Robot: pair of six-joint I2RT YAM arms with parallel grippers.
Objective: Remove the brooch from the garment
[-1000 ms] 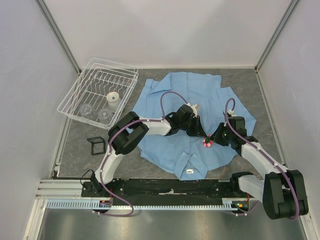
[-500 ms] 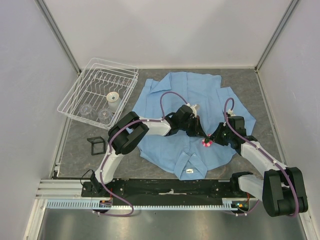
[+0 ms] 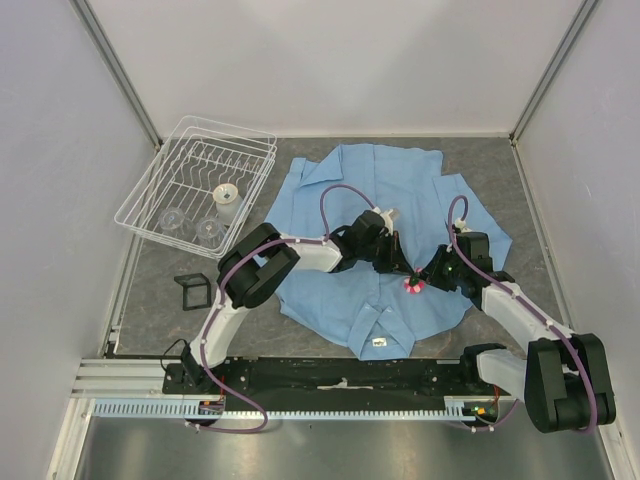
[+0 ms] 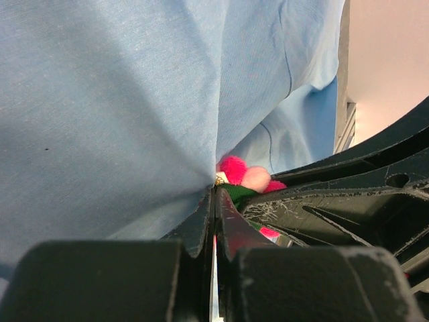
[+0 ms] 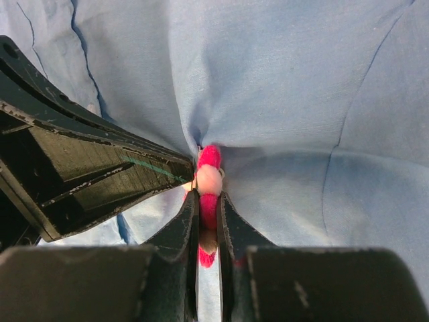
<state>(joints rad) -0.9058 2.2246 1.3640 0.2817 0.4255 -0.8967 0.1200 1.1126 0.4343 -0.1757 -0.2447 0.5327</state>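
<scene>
Garment (image 3: 400, 180): light blue shirt spread flat on the table, collar toward the arms. Soft, limp and light, so it will likely lift and tent with any pull rather than resist. It needs holding down close to the pin.

Left gripper (image 4: 216, 193): jaws pressed together with no gap showing. A fold of shirt cloth is drawn into the tips just beside the brooch, and it looks like a pinch on fabric alone.

Right gripper (image 5: 208, 201): fingers nipped on the brooch edge-on, petals showing above and below the tips. The shirt puckers toward that spot.

Brooch (image 5: 209, 178): on the upper front of the shirt, right of the collar, between the two sets of fingertips and touching both. From above it is a pink-red dot (image 3: 412, 287).

- Handling: small, very light and fuzzy-looking. The petals are probably soft and may squash or slip, so the firmer centre or backing seems the better hold.
- Risk: the clasp is hidden, and a straight tug could snag or tear the weave. Pulling away from the pinched cloth looks safer.

Collar label (image 3: 380, 343): small white tab at the neck, any print too small to read.

Other writing: none legible. No brand marks can be made out on the arms or the shirt.
</scene>
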